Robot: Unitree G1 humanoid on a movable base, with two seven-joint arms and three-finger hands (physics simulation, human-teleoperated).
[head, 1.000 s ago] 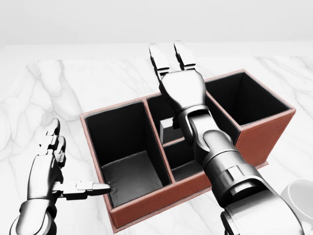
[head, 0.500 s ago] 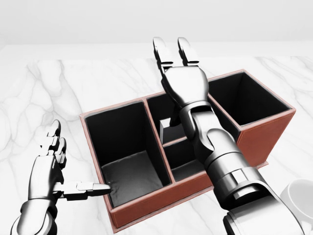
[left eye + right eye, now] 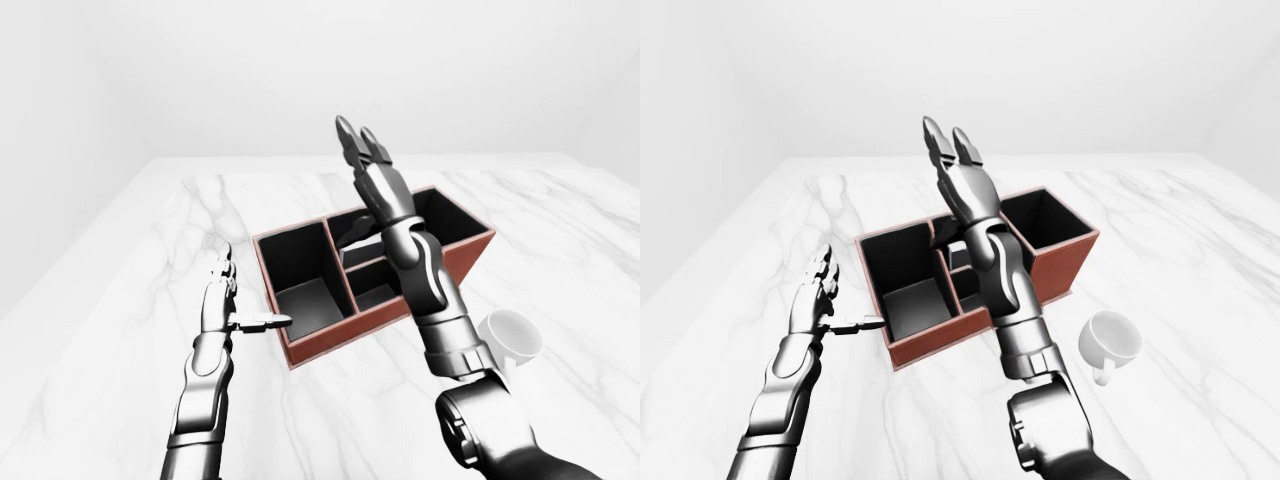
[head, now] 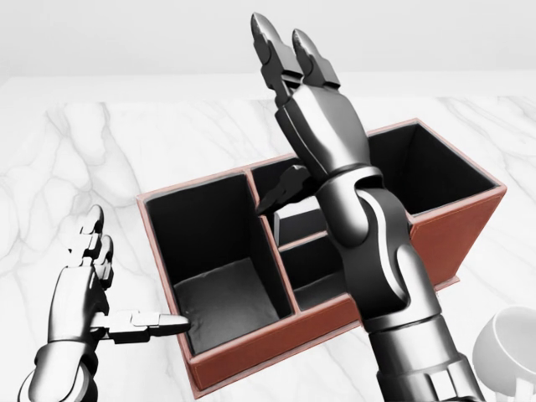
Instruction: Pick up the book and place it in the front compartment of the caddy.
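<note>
The red-brown caddy with black insides lies on the marble table in the middle of the head view. A dark flat book stands in its upper middle compartment, just above the divider, partly hidden by my right forearm. My right hand is raised above the caddy, fingers straight and open, thumb hanging over that compartment, holding nothing. My left hand hovers open at the caddy's left, its thumb pointing at the large left compartment's wall.
A white mug sits on the table to the right of the caddy's lower corner. The marble tabletop stretches wide to the left and above the caddy, ending at a pale wall.
My right hand has lifted up out of the caddy and tipped back, so its thumb now shows. The book stays in the compartment. The left hand has not moved.
</note>
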